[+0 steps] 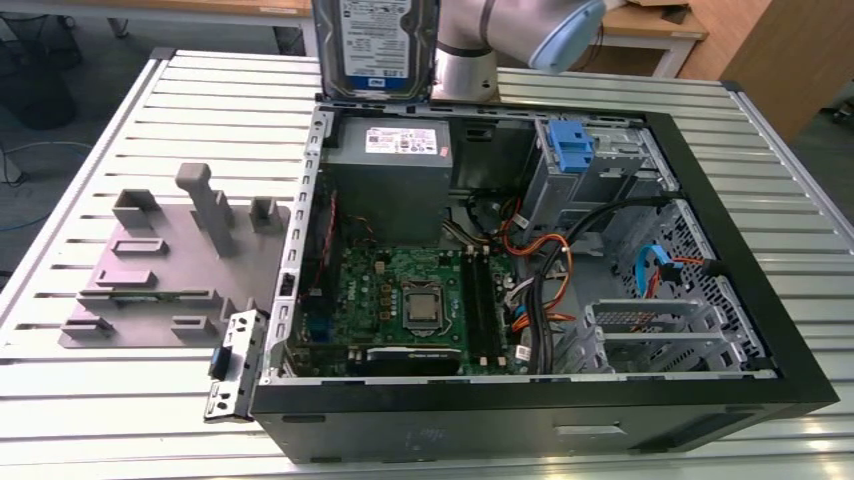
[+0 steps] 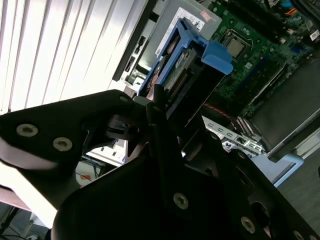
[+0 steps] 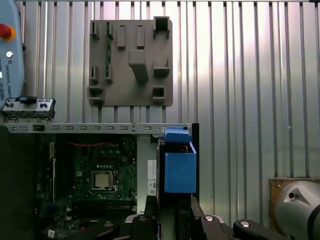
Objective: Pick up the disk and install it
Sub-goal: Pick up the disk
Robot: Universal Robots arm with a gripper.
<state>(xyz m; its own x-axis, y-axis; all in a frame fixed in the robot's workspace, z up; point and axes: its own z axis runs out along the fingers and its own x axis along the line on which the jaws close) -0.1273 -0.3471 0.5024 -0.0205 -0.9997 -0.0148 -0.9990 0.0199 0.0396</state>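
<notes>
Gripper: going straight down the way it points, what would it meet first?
Likely the grey power supply, by the case wall: the disk in the gripper hangs above there. Depth is unclear.

A table [image 1: 94, 420] of pale ribbed metal slats takes up most of the exterior view, with soft glare along its ribs. Behind it stand a light wooden desk [image 1: 160, 6] and a brown wooden panel [image 1: 781, 50]. Grey floor [image 1: 20, 190] lies at the exterior view's left, with a dark shape [image 1: 34, 95] on it, perhaps a chair base.
</notes>
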